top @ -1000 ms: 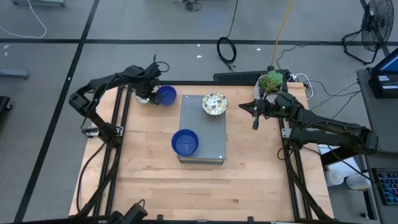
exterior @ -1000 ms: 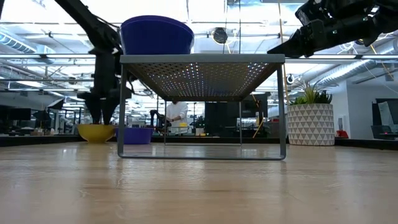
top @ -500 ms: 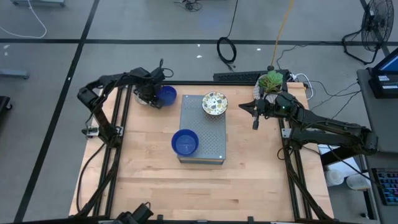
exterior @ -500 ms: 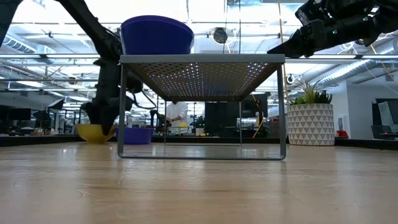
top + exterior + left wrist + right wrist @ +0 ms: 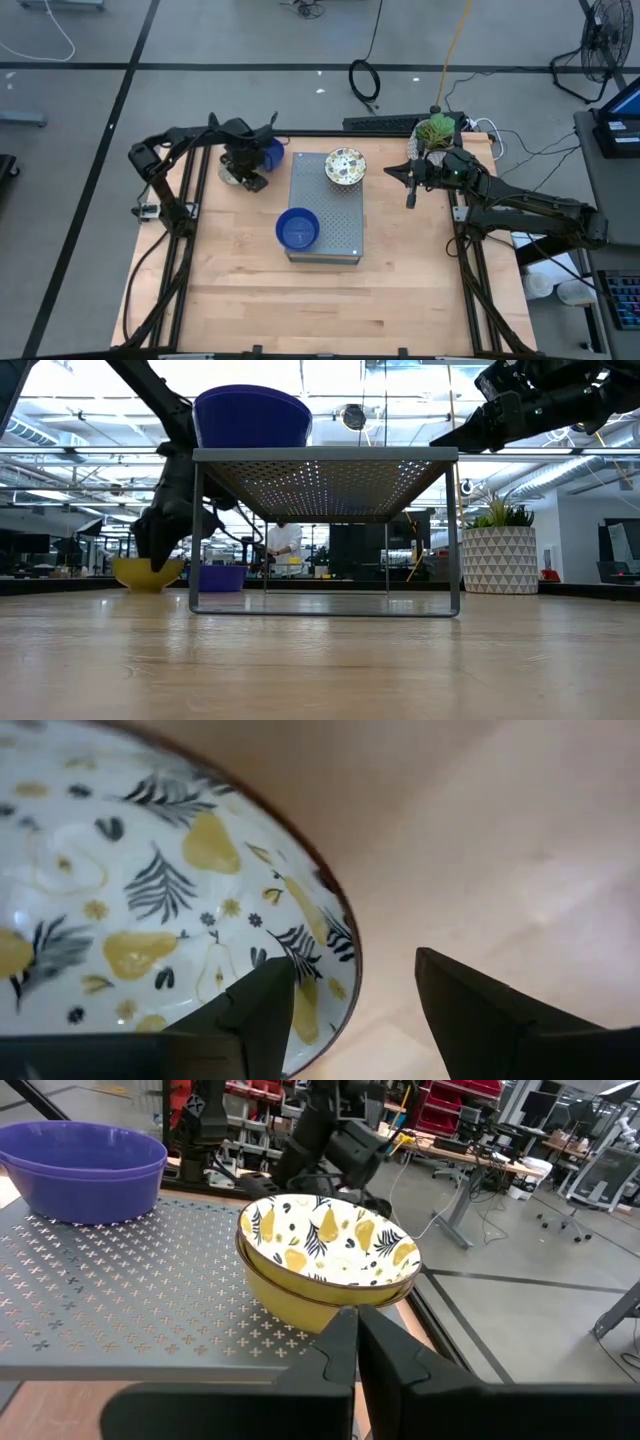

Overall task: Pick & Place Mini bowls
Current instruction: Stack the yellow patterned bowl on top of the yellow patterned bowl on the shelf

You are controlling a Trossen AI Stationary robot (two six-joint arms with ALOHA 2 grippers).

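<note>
A cream bowl with a pear-and-leaf pattern (image 5: 232,172) (image 5: 148,573) (image 5: 130,890) rests on its base on the table, left of the grey rack. My left gripper (image 5: 248,178) (image 5: 350,965) is right above it, open and pointing down. A blue bowl (image 5: 268,152) (image 5: 218,576) stands on the table just beyond it. On the rack (image 5: 335,215) stand another blue bowl (image 5: 297,228) (image 5: 85,1165) and two more patterned bowls, one inside the other. My right gripper (image 5: 409,197) (image 5: 357,1335) hangs shut, off the rack's right side. My left gripper comes at the patterned bowl from above. One finger (image 5: 265,1010) stands inside the rim (image 5: 345,950) and the other (image 5: 470,1010) outside it, with a wide gap. The bowl stays on the table. I cannot tell whether a finger touches it.
A white pot with a green plant (image 5: 436,130) (image 5: 497,555) stands at the table's far right corner, behind my right arm. The rack stands on thin legs with open space under it. Bare wood lies along the near half of the table (image 5: 330,300).
My left gripper has moved from beside the blue bowl toward the table's near edge, turned about, and come down over the patterned bowl. That bowl appears to have slid a little toward the near edge. My right arm has kept still.
</note>
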